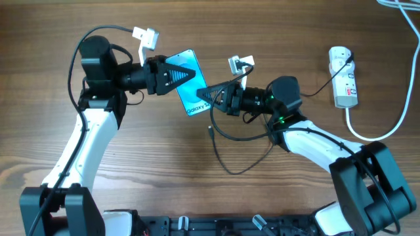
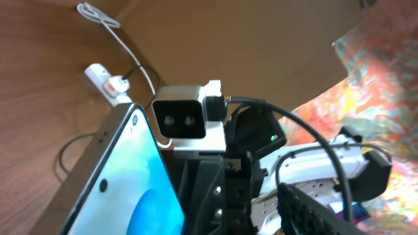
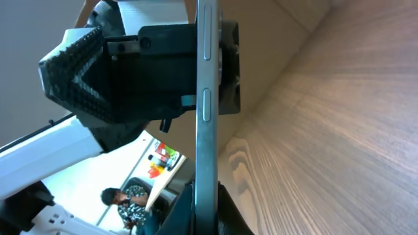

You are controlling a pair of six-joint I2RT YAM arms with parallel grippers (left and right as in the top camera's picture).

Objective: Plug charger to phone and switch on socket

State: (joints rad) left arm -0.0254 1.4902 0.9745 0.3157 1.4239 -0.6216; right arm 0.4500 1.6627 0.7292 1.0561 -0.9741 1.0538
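The phone [image 1: 188,83] has a teal-blue screen and is held up off the table between both grippers. My left gripper [image 1: 174,73] is part open around its upper end. My right gripper [image 1: 210,96] is shut on its lower end, and the right wrist view shows the phone edge-on [image 3: 206,98] between the fingers [image 3: 206,219]. The phone's screen also shows in the left wrist view [image 2: 124,189]. The charger [image 1: 230,169] loops on the table below the right arm, its tip [image 1: 210,129] lying free under the phone. The socket [image 1: 344,78] lies at the right, apart from both grippers.
A thick white cord [image 1: 394,124] runs from the socket up the right edge. The socket also shows far off in the left wrist view [image 2: 108,81]. The wooden table [image 1: 151,151] spreads around both arms.
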